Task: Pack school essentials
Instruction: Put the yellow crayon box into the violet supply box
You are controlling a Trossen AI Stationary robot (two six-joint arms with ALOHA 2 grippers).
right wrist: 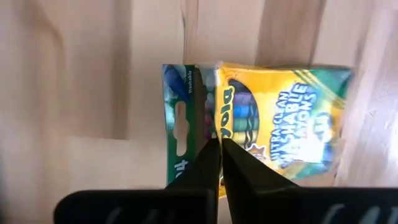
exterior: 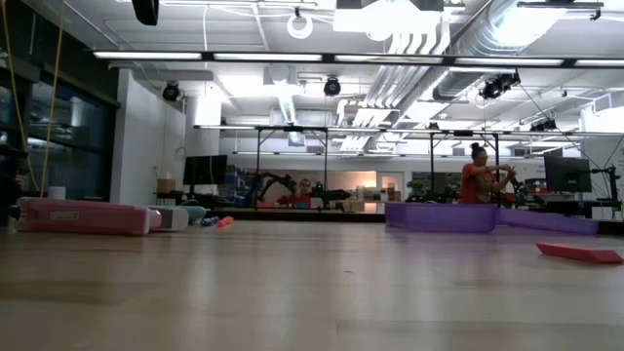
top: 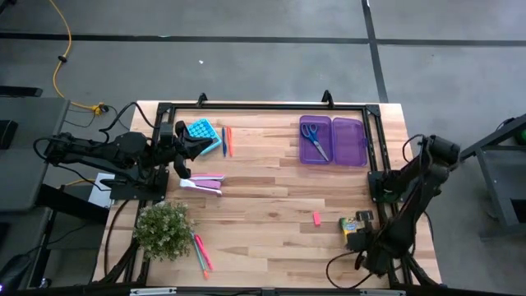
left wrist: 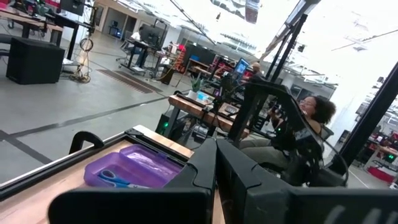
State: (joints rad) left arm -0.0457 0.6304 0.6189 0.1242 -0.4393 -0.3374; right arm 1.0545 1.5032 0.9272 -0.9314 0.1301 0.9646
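Note:
The yellow-green crayon box (top: 354,223) is held up near the table's right edge and fills the right wrist view (right wrist: 273,124). My right gripper (right wrist: 219,146) holds it, pointing down, shut. The blue-handled scissors (top: 313,140) lie in the open purple case (top: 333,141); the left wrist view also shows the scissors (left wrist: 115,179). The pink eraser (top: 316,218) lies on bare wood. Orange and blue pens (top: 225,141) lie at the far left, and pink and green pens (top: 201,253) lie near the plant. My left gripper (left wrist: 216,163) is shut and level above the table's left side, beside a blue item (top: 201,131). My right gripper's shut fingertips (right wrist: 211,155) grip the crayon box where its printed face meets the green hang-tab (right wrist: 186,124). They come from above, pointing down. They hold the box, which is up off the table.
A bushy potted plant (top: 163,229) stands at the near left corner. A pink and white stapler (top: 203,182) lies left of centre and shows in the low view (exterior: 83,216). A black frame (top: 263,107) runs along the far edge. People sit in the room beyond.

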